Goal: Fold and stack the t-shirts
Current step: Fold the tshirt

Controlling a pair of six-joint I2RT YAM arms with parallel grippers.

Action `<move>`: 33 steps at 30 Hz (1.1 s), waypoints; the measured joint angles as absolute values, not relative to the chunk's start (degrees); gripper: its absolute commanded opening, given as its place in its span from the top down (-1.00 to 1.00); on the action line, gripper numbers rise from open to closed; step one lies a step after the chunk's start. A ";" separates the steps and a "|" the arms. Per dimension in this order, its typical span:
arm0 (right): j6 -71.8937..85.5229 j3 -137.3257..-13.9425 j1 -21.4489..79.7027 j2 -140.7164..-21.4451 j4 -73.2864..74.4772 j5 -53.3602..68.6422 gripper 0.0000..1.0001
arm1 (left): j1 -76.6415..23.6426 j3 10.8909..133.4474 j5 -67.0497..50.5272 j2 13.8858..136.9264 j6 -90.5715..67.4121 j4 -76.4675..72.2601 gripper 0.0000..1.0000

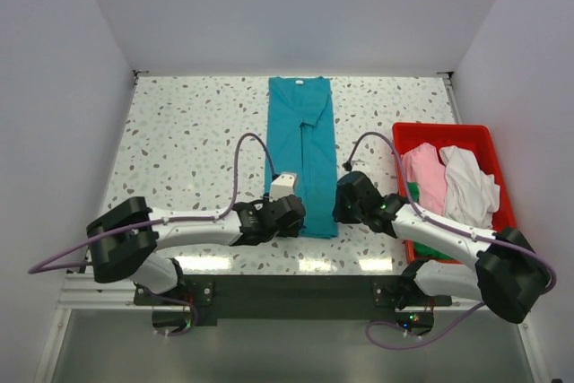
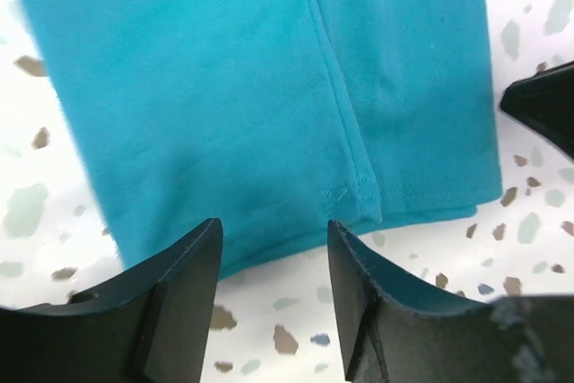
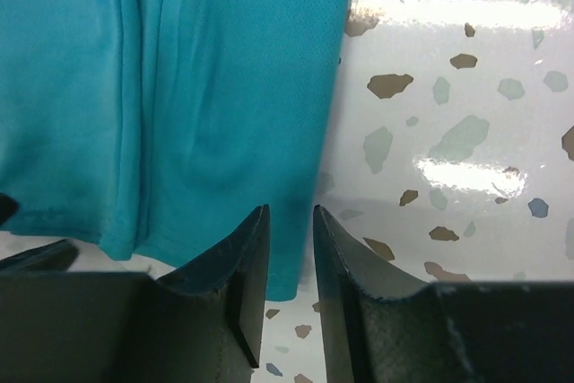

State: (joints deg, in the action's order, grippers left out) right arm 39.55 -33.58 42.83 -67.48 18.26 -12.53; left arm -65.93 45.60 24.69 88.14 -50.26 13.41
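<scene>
A teal t-shirt (image 1: 302,159) lies on the speckled table, folded lengthwise into a long narrow strip with its collar at the far end. My left gripper (image 1: 291,215) is at the strip's near left corner. In the left wrist view it (image 2: 273,253) is open and empty, its fingertips just over the teal hem (image 2: 269,87). My right gripper (image 1: 343,204) is at the near right corner. In the right wrist view it (image 3: 287,248) stands narrowly open, and the right edge of the shirt (image 3: 179,87) runs into the gap. Pink (image 1: 426,177), white (image 1: 468,186) and green (image 1: 413,191) shirts lie in the bin.
A red plastic bin (image 1: 439,127) stands at the right side of the table, beside my right arm. White walls close in the table on the left, the back and the right. A dark part of the right gripper (image 2: 547,105) shows at the right edge of the left wrist view.
</scene>
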 measured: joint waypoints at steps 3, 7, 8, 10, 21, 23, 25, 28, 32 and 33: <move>40.45 -32.08 43.46 -67.48 17.52 -12.45 0.22 | -65.80 42.76 26.28 81.41 -53.19 14.72 -0.21; 41.56 -31.22 44.99 -68.07 17.17 -12.34 0.10 | -63.42 37.26 26.50 72.38 -56.75 15.29 -0.23; 41.85 -31.16 45.54 -68.31 16.97 -12.34 0.10 | -62.22 35.38 26.13 70.48 -57.49 15.18 -0.22; 42.57 -31.00 46.70 -68.58 16.51 -12.38 0.09 | -59.35 31.88 24.69 68.01 -58.02 14.33 -0.19; 45.41 -30.35 50.09 -70.13 15.59 -12.62 0.09 | -53.84 22.83 16.16 65.89 -57.71 4.05 -0.21; 45.69 -30.06 50.46 -70.13 15.53 -12.71 0.09 | -53.52 22.39 15.49 66.11 -57.71 2.52 -0.21; 45.98 -29.67 50.83 -70.13 15.59 -12.84 0.09 | -53.25 21.85 14.83 66.37 -57.71 1.13 -0.20; 46.26 -29.52 51.31 -70.13 15.53 -13.04 0.10 | -53.19 21.19 13.93 66.52 -57.67 -0.23 -0.18; 46.54 -29.52 52.16 -70.30 15.53 -13.65 0.15 | -53.10 20.64 13.08 66.50 -57.45 -1.93 -0.18; 46.57 -29.52 52.29 -70.48 15.46 -13.91 0.17 | -53.08 20.47 12.82 66.32 -57.45 -2.50 -0.19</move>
